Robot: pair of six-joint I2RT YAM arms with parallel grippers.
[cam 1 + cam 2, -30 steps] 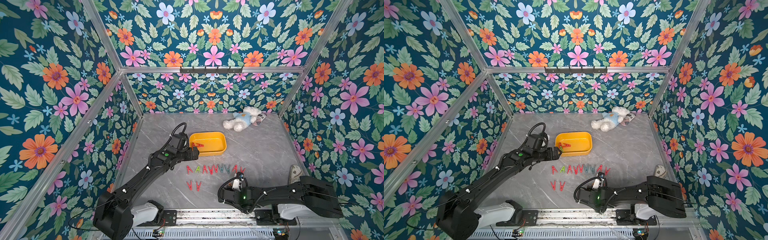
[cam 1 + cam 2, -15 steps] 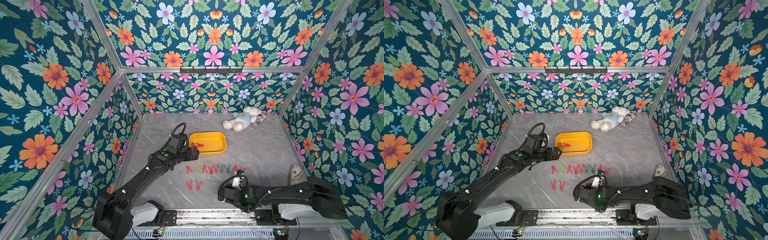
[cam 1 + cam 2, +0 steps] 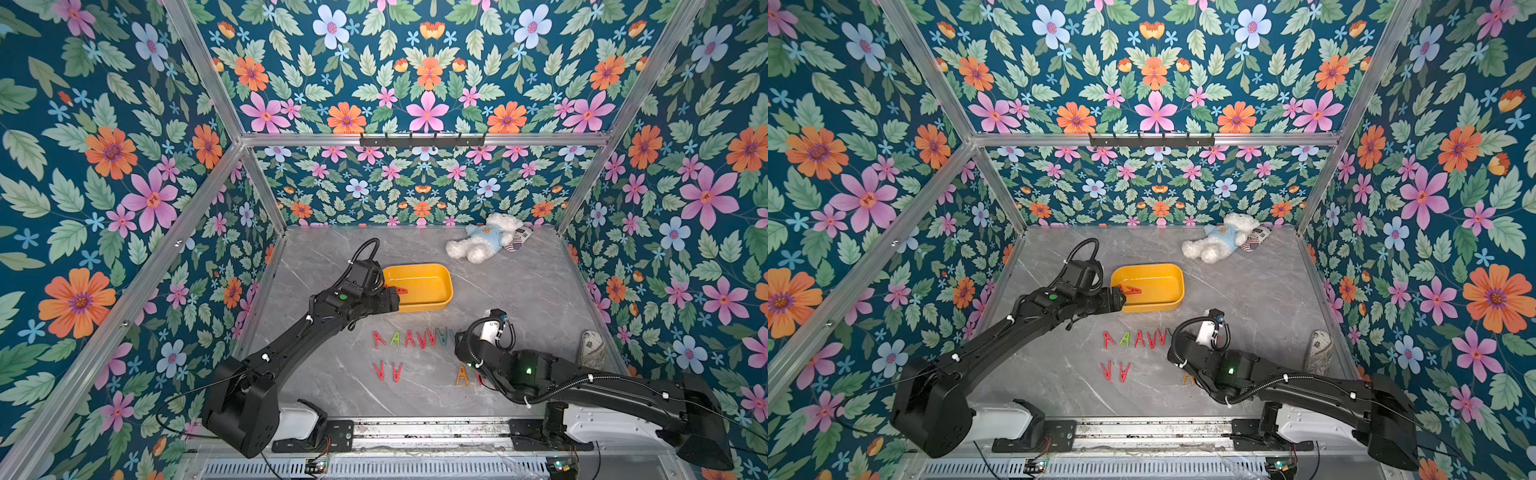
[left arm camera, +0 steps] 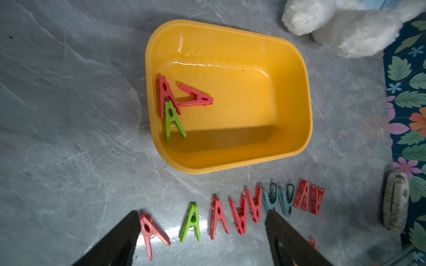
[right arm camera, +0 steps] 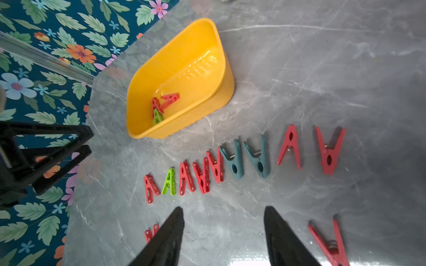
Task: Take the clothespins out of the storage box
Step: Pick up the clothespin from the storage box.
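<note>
The yellow storage box [image 3: 432,305] [image 4: 230,34] sits mid-table. In it, against one wall, lie two red clothespins [image 4: 195,98] and a green one [image 4: 173,121]. My left gripper [image 3: 392,297] [image 4: 202,213] hovers at the box's left end, open and empty. A row of red, green and grey-blue clothespins [image 3: 415,338] [image 5: 207,170] lies on the table in front of the box. Nearer the front edge are two red ones [image 3: 386,371] and an orange one [image 3: 462,376]. My right gripper [image 5: 223,209] stands open over bare table near the row's right end, a red clothespin [image 5: 332,241] beside one finger.
A white plush bear [image 3: 484,243] lies at the back right with a patterned pouch [image 3: 517,239] next to it. Another patterned pouch [image 3: 592,349] lies at the right wall. Floral walls close in three sides.
My right gripper has opened and its wrist has shifted back toward the row, uncovering the orange clothespin on the table. The left arm has shifted a little, its jaws a little narrower.
</note>
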